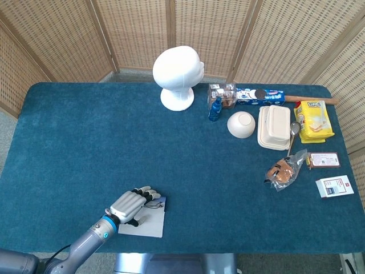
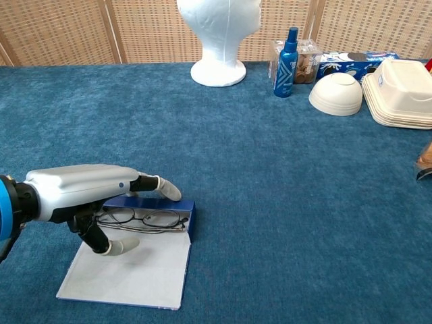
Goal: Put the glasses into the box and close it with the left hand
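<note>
Chest view: left hand [image 2: 84, 192] low over the open box [image 2: 152, 214], fingers [image 2: 165, 189] over its far edge, beyond the glasses [image 2: 140, 219], thumb [image 2: 116, 246] down on the lid [image 2: 128, 273]; gripping nothing. Glasses lying in the blue tray, lid flat on the table [image 2: 270, 189] toward the near edge. Right hand out of frame.

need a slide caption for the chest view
Left hand over the open box holding the glasses.

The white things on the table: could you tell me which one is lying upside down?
The white bowl, resting rim-down beside the blue spray bottle. The mannequin head stands upright on its base, and the foam takeaway container lies lid-up.
</note>
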Tool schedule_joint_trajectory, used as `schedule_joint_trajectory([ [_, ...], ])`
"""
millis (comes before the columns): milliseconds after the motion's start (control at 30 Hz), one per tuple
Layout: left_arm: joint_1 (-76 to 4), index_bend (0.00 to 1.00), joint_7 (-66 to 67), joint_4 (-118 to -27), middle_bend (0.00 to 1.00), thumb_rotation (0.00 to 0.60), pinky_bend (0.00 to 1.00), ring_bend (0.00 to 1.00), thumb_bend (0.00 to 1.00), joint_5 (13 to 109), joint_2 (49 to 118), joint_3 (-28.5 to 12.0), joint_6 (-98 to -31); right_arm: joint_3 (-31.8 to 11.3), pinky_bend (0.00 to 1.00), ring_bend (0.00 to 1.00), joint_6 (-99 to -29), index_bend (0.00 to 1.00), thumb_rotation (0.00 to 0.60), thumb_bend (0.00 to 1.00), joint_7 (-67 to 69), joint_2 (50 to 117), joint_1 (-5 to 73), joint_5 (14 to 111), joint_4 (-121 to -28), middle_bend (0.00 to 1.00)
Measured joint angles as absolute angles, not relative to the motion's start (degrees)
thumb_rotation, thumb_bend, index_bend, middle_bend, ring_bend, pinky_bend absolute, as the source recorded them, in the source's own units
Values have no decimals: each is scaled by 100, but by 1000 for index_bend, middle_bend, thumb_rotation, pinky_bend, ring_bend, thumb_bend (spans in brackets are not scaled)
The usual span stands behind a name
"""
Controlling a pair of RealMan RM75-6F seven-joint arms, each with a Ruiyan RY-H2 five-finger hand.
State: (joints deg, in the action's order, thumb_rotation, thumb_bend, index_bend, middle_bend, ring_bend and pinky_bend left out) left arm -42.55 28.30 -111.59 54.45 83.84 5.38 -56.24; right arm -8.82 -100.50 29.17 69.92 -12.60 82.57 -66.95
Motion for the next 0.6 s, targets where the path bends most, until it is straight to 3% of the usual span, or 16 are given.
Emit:
schedule_joint_trajectory([
  [600, -4021, 141, 2987, -11479, 151, 600, 169, 64, 386, 5779, 8343, 815, -5755, -861, 284, 127, -10096, 41, 580, 391, 3003, 7006, -1284, 8286, -6635, 165],
])
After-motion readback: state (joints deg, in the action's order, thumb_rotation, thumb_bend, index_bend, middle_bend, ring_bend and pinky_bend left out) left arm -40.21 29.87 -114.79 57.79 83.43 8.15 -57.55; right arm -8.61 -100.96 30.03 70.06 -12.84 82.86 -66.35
